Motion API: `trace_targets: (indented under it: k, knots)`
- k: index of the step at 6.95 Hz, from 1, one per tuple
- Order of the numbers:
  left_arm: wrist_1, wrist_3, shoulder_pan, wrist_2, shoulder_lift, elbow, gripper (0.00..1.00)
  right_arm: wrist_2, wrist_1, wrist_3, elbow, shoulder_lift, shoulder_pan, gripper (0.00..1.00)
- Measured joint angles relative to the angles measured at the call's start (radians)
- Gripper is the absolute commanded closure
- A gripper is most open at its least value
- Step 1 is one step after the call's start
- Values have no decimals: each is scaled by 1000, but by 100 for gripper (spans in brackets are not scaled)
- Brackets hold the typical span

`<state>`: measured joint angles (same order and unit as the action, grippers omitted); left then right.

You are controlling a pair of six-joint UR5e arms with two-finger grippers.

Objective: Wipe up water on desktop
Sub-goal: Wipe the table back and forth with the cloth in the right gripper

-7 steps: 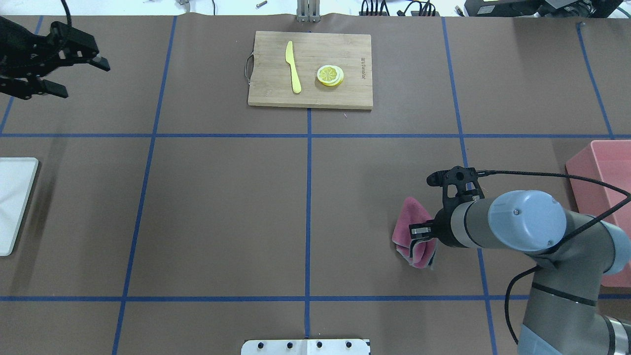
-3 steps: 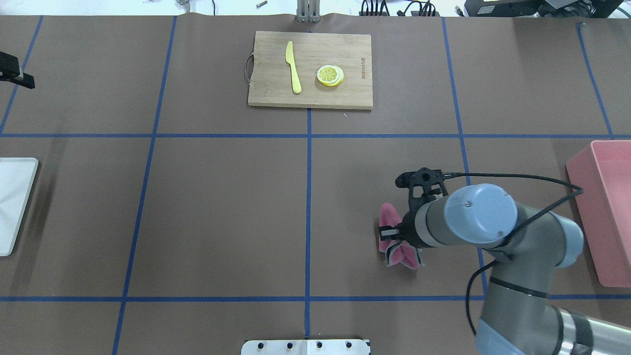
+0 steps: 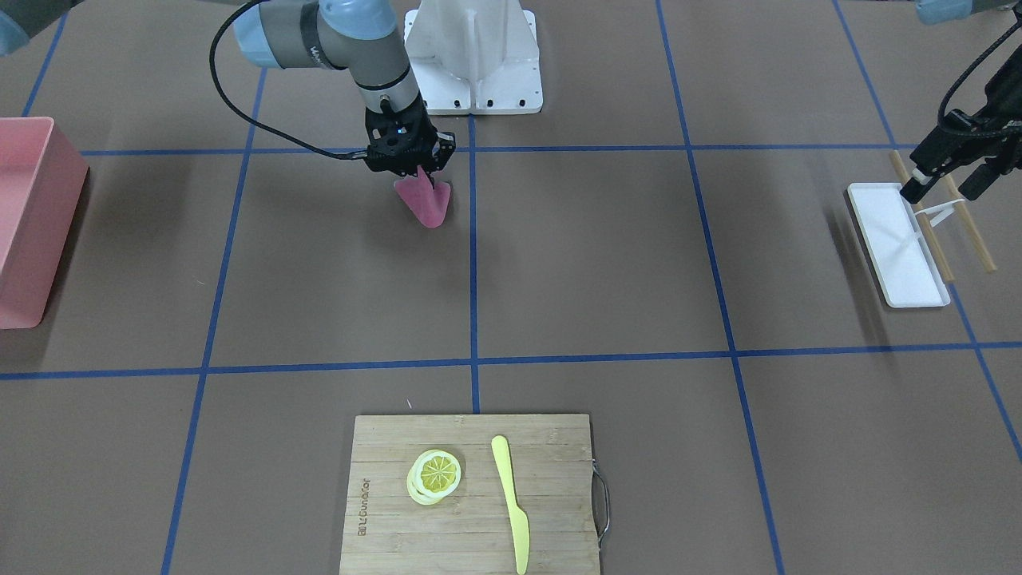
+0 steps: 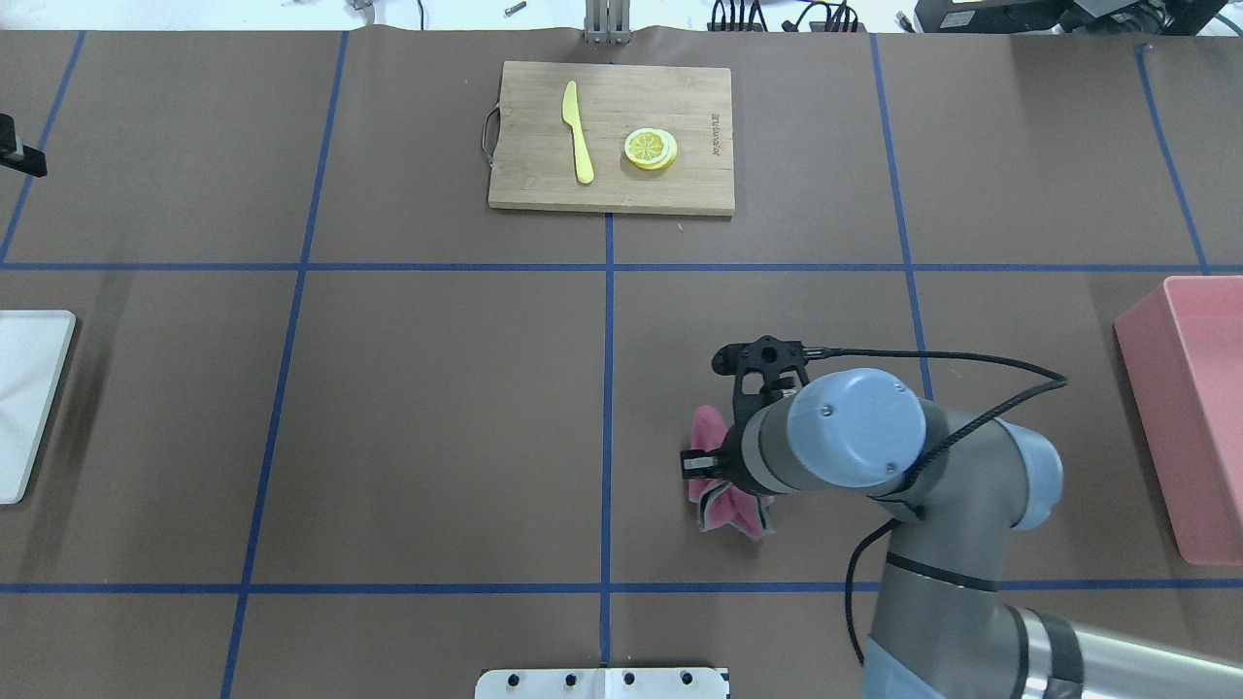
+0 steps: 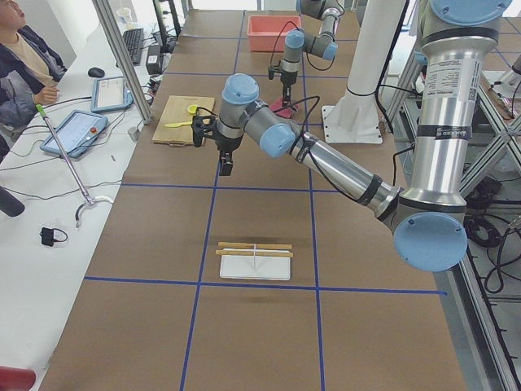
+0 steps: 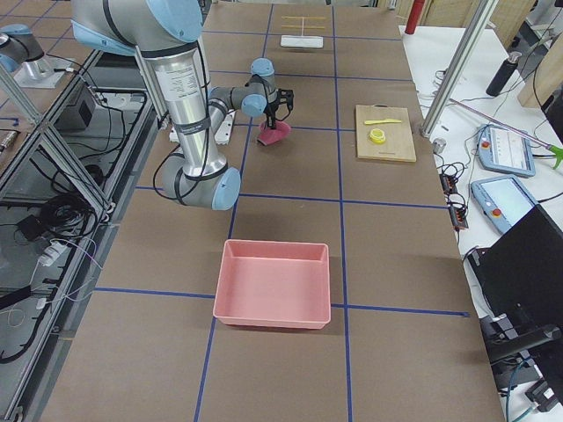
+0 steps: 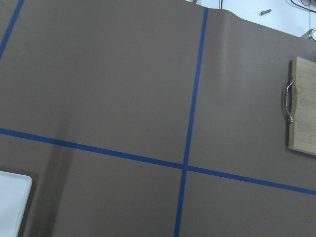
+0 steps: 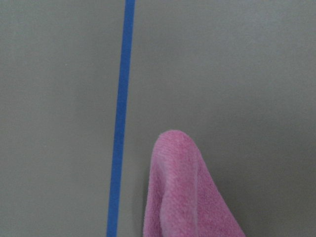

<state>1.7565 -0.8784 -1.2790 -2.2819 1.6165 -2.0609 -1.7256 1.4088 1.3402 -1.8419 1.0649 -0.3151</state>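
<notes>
The desktop (image 4: 437,408), brown and gridded with blue tape, spread beneath both arms; just to the robot's right of its centre line was a crumpled pink cloth (image 4: 706,432), lower folds at the surface; the right gripper (image 3: 418,170) pointed down, pinched on the cloth's top; the left gripper (image 3: 948,182) was raised at the left end, fingers spread, empty; a cutting board (image 4: 612,184) with knife (image 4: 579,131) and lemon slices (image 4: 651,148) sat at the far edge; a pink bin (image 4: 1204,408) stood rightward.

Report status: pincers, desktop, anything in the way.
Right pincer shut on pink cloth, low over desktop. Left pincer open, empty, raised off to the side. No water visible. Cutting board, pink bin well apart from cloth.
</notes>
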Motion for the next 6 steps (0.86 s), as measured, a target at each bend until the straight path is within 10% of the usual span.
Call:
trace_targets:
  k: [6]
  knots:
    - [0, 132, -57, -4, -55, 7, 3, -212, 7, -346, -126, 375, -265, 100]
